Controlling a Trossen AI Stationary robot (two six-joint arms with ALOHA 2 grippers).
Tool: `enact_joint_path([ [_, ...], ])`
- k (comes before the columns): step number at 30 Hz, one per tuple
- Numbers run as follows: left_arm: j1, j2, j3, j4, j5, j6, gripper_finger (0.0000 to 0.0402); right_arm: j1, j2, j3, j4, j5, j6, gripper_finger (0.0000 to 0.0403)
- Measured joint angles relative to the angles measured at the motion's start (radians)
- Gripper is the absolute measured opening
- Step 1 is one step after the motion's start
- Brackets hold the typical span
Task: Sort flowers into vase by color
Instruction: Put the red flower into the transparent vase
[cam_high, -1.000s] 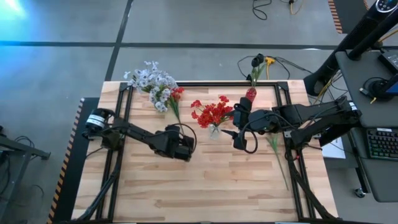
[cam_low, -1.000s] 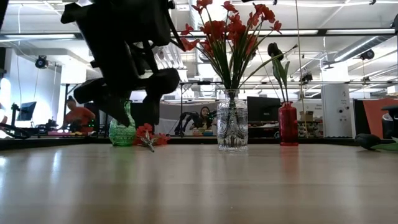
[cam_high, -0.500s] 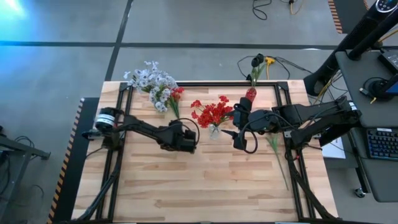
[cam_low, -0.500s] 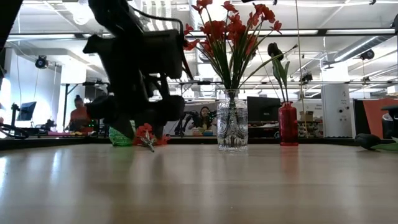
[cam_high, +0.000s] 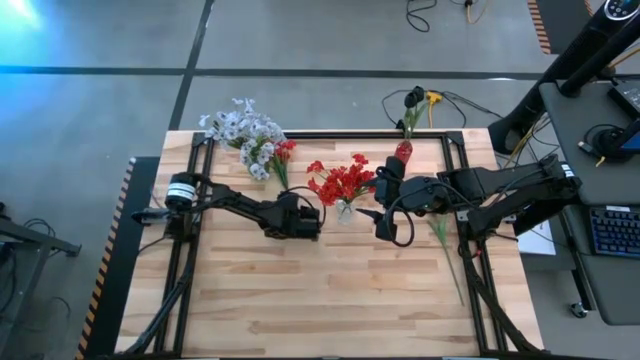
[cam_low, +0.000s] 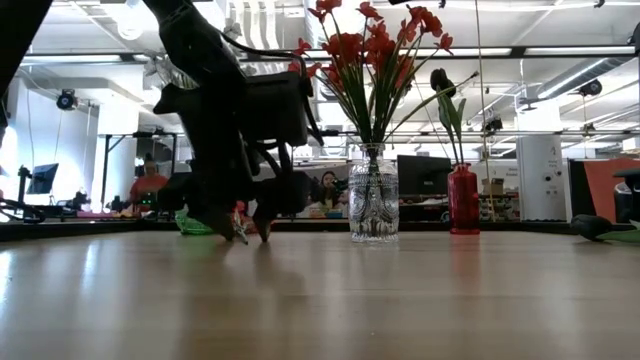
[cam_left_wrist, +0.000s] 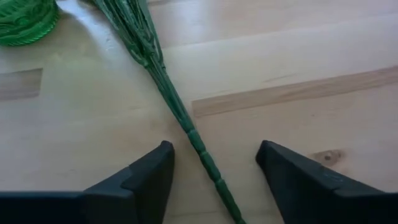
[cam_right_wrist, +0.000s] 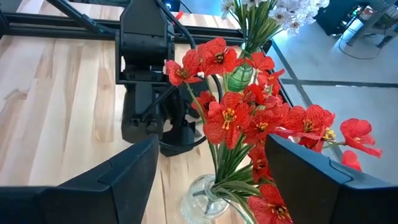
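A red flower (cam_high: 285, 151) lies flat on the table beside the green vase (cam_high: 262, 158) of white flowers (cam_high: 240, 127). Its green stem (cam_left_wrist: 185, 123) runs between the open fingers of my left gripper (cam_left_wrist: 214, 169), which is low over the table (cam_low: 245, 228) and touches nothing. My right gripper (cam_high: 385, 212) waits open next to the clear vase (cam_low: 374, 206) of red flowers (cam_right_wrist: 249, 118). A red vase (cam_high: 403, 152) holds a dark flower (cam_high: 413, 99). Another flower's stem (cam_high: 441, 236) lies on the table under my right arm.
A black frame (cam_high: 330, 134) borders the wooden table top. The green vase (cam_left_wrist: 23, 18) stands close ahead of my left gripper. The near half of the table (cam_high: 320, 300) is bare wood. People and desks show in the room beyond the table.
My left gripper has moved toward the table's right and far edges and come down, so that its open fingers now straddle the lying red flower's stem near the table top. The flower has not moved.
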Motion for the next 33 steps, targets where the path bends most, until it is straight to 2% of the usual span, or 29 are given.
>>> enact_joint_path([
  [12, 0.001, -0.010, -0.001, -0.021, 0.031, -0.013, 0.0071, 0.000, 0.000, 0.000, -0.001, 0.000, 0.001, 0.0287],
  [17, -0.006, -0.010, -0.001, -0.033, 0.045, -0.015, 0.0022, 0.000, 0.000, 0.000, -0.001, 0.000, 0.001, 0.0283],
  [21, -0.010, -0.010, -0.001, -0.038, 0.050, -0.015, 0.0005, 0.000, 0.000, 0.000, -0.002, 0.000, 0.005, 0.0287],
  [33, -0.067, -0.031, 0.010, -0.104, 0.089, 0.008, 0.0001, 0.000, 0.000, 0.000, -0.018, 0.000, 0.017, 0.0281],
])
